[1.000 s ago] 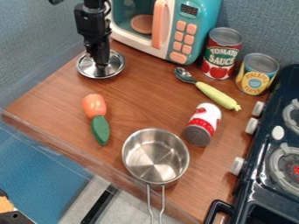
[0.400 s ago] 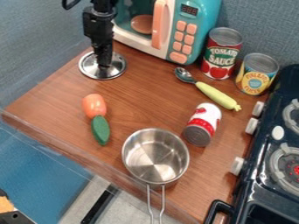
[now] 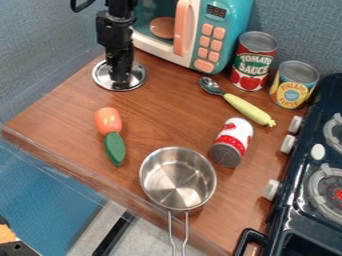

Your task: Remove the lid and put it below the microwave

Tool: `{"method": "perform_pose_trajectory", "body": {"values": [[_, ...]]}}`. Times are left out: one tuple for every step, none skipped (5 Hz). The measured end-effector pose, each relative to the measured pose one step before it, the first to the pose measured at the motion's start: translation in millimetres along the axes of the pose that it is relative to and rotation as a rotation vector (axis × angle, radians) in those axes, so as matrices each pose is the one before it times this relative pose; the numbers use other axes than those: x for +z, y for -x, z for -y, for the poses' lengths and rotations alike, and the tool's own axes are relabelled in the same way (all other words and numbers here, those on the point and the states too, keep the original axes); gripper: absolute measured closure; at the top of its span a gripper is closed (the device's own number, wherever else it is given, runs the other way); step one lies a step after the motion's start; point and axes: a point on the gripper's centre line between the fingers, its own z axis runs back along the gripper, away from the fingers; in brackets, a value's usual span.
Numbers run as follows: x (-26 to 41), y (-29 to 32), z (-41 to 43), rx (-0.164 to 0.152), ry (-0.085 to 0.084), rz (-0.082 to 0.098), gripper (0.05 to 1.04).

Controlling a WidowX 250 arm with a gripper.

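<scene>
Farthest from the toy microwave [image 3: 224,30], at the near edge of the brown wooden tabletop [image 3: 160,107], an uncovered metal saucepan [image 3: 163,182] sits upright, its long wire handle pointing away from the microwave. A black toy stove [image 3: 287,232] with white knobs stands at right, nearer the camera than the microwave. A red-and-white can [image 3: 234,137] lies on its side between the microwave and the near edge, one metal end facing the camera. Off the microwave's near left side, well apart from it, a green toy vegetable [image 3: 115,149] and an orange toy vegetable [image 3: 107,121] lie end to end. A spoon with a yellow handle [image 3: 247,109] rests in front of the microwave, bowl toward it. The round metal lid [image 3: 137,77] is at the tabletop's far left, off the saucepan, near the microwave's lower left front corner and outside its body. My black tool [image 3: 120,82] points down at the middle of the lid, left of the microwave; whether it grips the lid, I cannot tell. To the microwave's right stand a red-labeled can [image 3: 254,55], just beside it, and a yellow-labeled can [image 3: 292,87], a little farther off. Inside the microwave, a peach-colored disc [image 3: 161,27] shows past the handle.
</scene>
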Motion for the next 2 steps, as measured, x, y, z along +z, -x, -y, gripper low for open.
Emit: {"method": "perform_pose_trajectory", "body": {"values": [[29.29, 1.04, -3.95, -0.0089, 0.0433, -0.0016, 0.085], [29.30, 1.72, -2.72, 0.0074, 0.0673, 0.0047, 0.081]]}}
